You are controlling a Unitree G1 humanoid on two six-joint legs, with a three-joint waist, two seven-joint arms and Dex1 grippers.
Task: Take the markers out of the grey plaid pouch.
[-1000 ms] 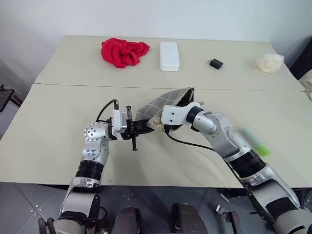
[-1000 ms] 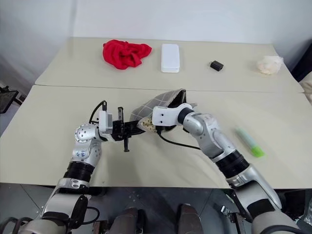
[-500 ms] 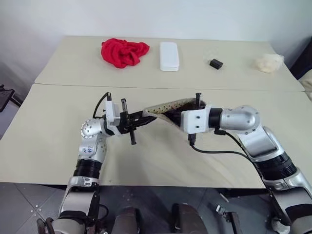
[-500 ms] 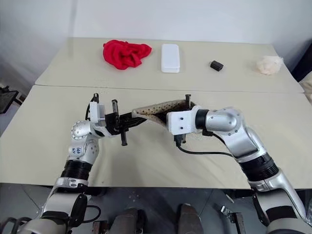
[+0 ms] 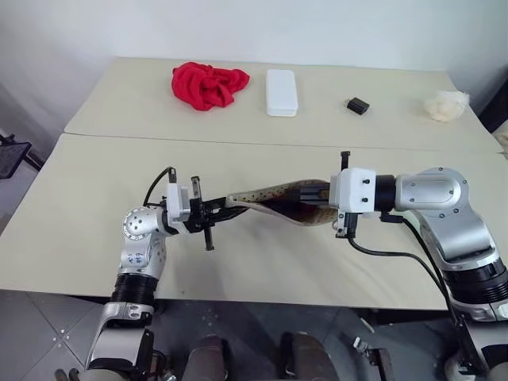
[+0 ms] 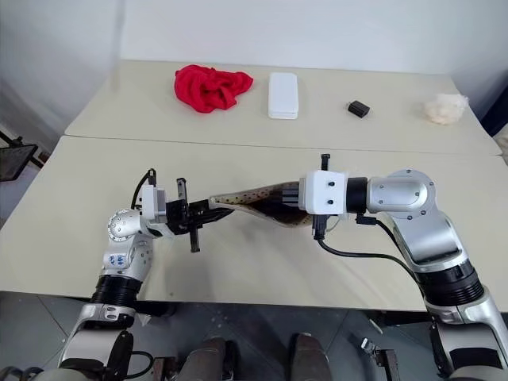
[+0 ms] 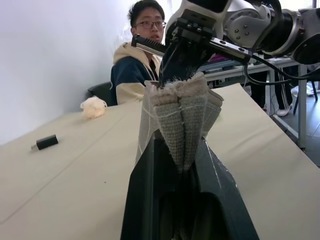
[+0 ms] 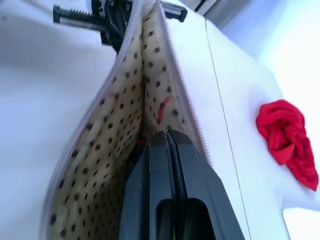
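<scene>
Since a second ago the right gripper has drawn back toward the right of the frame and rolled over, so the grey plaid pouch that stood bunched above the table now hangs stretched in a shallow sag between the two arms at the frame's centre; the green marker seen at the right edge of the near table earlier is now behind the right arm. The left gripper, left of centre, has its black fingers pinched tight on one end of the pouch's fabric. The right gripper's fingers are pressed together with no fabric between them, reaching into the open mouth, where the dotted lining shows with something red deep inside. On the far table lie a red cloth, a white case, a small black block and a pale crumpled wad.
</scene>
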